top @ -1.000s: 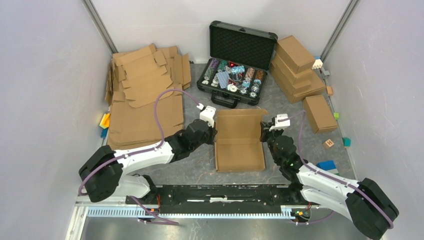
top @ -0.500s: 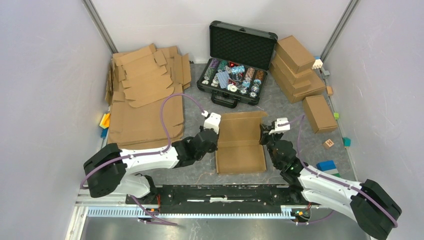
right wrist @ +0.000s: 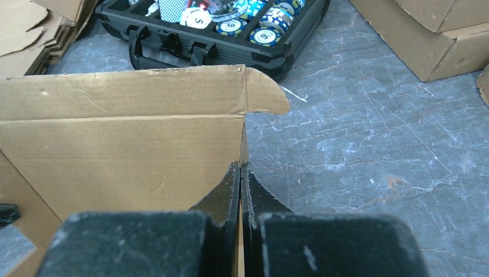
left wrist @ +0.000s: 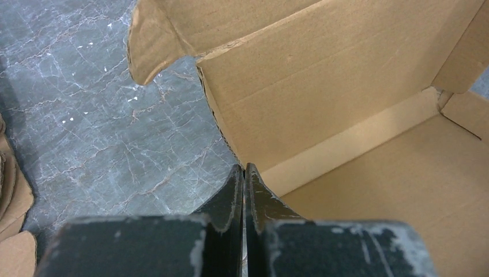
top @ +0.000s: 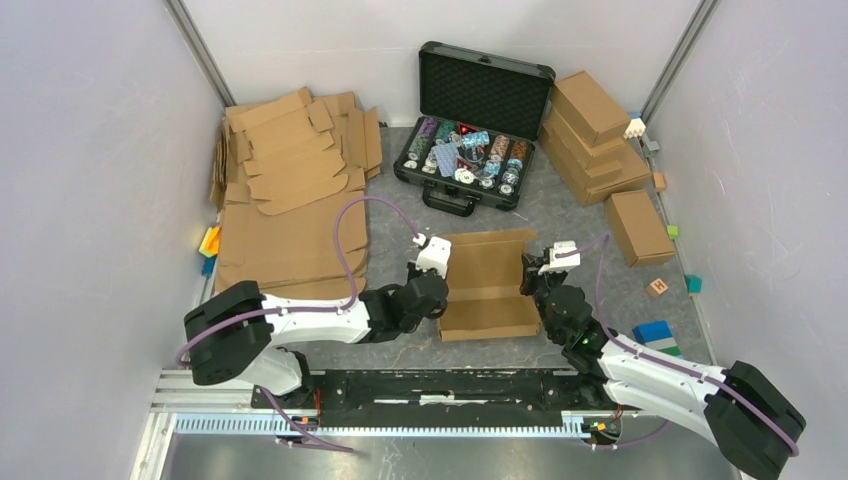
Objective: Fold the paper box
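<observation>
white-black arms (top: 310,315), purple cables (top: 345,230), seemingly scuffed fingers (left wrist: 230,202)

we see a grey marbled table (top: 545,205). toward its near middle rests the paper box (top: 487,290), base on the surface, far panel raised. at far left lies a heap of flat cardboard blanks (top: 290,200). at far centre is an open black case (top: 470,150) of poker chips. at far right is a stack of brown boxes (top: 595,140), a single box (top: 638,227) just beside it. a wooden cube (top: 657,287) and a blue block (top: 655,330) sit near the right edge.
</observation>
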You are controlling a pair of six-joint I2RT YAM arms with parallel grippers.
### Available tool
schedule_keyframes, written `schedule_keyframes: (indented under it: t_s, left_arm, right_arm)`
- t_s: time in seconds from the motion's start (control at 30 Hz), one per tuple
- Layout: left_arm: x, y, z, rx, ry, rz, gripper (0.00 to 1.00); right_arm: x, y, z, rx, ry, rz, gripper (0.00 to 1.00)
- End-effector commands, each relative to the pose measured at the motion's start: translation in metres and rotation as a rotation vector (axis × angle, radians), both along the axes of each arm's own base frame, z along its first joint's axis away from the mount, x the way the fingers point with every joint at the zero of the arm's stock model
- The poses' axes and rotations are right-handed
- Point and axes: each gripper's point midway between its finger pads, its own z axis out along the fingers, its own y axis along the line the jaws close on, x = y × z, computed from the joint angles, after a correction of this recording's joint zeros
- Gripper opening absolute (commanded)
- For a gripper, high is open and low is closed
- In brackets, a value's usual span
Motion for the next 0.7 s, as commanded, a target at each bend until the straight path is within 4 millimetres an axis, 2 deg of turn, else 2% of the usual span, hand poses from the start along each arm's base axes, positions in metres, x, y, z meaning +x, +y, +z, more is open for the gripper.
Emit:
schedule_keyframes:
  t_s: [0.0, 0.2, 0.5, 0.6, 0.67]
  left_arm:
    - [0.0, -0.037, 0.032, -0.199, -0.019, -0.013, 0.02]
    - [-0.003, -0.044, 0.037, -0.204, -0.002, -0.038, 0.02]
    - [-0.015, -0.049, 0.026, -0.233, 0.065, -0.089, 0.02]
    - [-0.019, -0.049, 0.025, -0.233, 0.087, -0.1, 0.07]
    - [-0.022, -0.051, 0.032, -0.241, 0.103, -0.122, 0.11]
  right_arm:
    - [-0.009, 0.018, -0.004, 0.032, 0.019, 0.086, 0.0]
    - [-0.007, 0.017, -0.005, -0.006, 0.034, 0.078, 0.0]
    - [-0.01, 0.016, -0.019, -0.056, 0.096, 0.086, 0.0]
    - [-0.012, 0.012, -0.025, -0.065, 0.111, 0.073, 0.0]
    - [-0.012, 0.011, -0.024, -0.064, 0.106, 0.07, 0.0]
